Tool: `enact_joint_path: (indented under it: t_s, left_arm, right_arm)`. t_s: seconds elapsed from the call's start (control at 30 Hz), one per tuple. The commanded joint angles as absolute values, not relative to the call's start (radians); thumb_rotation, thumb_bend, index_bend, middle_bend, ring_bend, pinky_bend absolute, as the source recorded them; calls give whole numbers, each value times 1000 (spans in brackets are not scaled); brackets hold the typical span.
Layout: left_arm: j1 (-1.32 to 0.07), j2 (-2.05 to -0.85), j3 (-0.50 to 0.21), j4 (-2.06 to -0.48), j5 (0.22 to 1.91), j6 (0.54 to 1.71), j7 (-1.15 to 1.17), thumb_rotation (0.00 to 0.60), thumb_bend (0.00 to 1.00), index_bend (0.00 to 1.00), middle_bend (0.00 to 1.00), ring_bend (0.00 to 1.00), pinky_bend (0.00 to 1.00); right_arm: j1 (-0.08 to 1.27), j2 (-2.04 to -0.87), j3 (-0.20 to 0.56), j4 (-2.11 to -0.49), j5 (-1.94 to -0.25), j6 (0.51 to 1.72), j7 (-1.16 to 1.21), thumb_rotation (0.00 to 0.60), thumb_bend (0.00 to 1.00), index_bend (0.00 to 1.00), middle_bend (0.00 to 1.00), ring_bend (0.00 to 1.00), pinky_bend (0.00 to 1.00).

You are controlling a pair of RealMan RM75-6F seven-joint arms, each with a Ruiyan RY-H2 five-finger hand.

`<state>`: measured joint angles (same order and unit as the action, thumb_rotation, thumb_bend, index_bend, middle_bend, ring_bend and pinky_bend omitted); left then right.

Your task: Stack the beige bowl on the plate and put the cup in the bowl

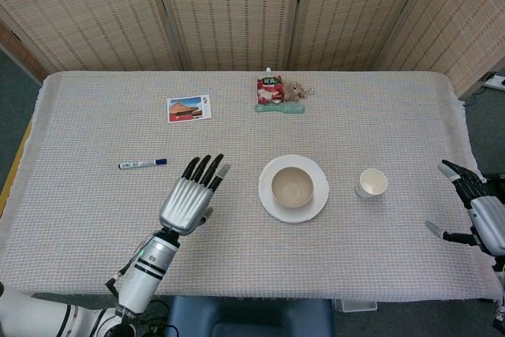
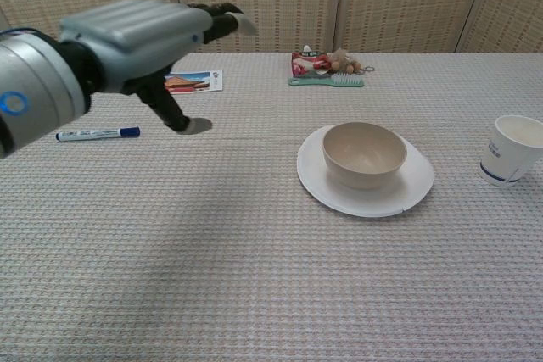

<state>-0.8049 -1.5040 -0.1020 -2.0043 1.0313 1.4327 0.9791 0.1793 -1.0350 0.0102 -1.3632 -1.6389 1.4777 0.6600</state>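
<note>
Beige and smooth, the round bowl (image 1: 293,187) sits upright in the middle of the flat white plate (image 1: 267,197), whose rim shows as a ring all around it; in the chest view the bowl (image 2: 365,154) has a rounded wall and the plate (image 2: 405,197) has a shallow, slightly raised edge. Both rest on a table (image 1: 237,242) covered with a pale woven cloth of fine waffle-like texture, backed by ribbed wicker-patterned screens (image 1: 237,13). To the right of the plate, apart from it, stands the white paper cup (image 1: 372,183), upright and tapered, with a dark band near its foot in the chest view (image 2: 511,149). The left hand (image 1: 189,199), with a grey metallic back and dark fingers, is held above the cloth well to the left of the plate, fingers straight and fanned apart, holding nothing. The right hand (image 1: 478,211) shows at the table's right edge, beyond the cup and not touching it, its dark fingers apart and empty. Farther off lie a blue-capped marker (image 1: 142,164), a postcard (image 1: 188,108), and a red snack packet with a small plush toy and a green comb (image 1: 278,94).
</note>
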Motion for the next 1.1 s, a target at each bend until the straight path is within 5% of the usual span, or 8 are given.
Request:
enact_joint_path:
  t_s: [0.03,0.37,0.77,1.1]
  left_arm:
    - [-676,-1358,-4,-2095,1131,1524,889,600,295,0,0,0,139]
    - [-532,-1179,55,-2073,1231,1555,655,600,295,0,0,0,139]
    - [-444,-1098,21,-2011,1261,1546,493,600,295,0,0,0,139]
    - [-407,-1059,-11,-1993,1276,1518,447,600,295,0,0,0,139]
  right_arm:
    - [212,-1014,12,-1432,-1639,1421,567,600,209,0,0,0,0]
    - [372,-911,50,-1590,-1577,1139,388,600,209,0,0,0,0]
    - [627,-860,111,-1650,-1403,705,213,600,207,0,0,0,0]
    - [715,-904,91,-1616,-1248,546,55,600,206,0,0,0,0]
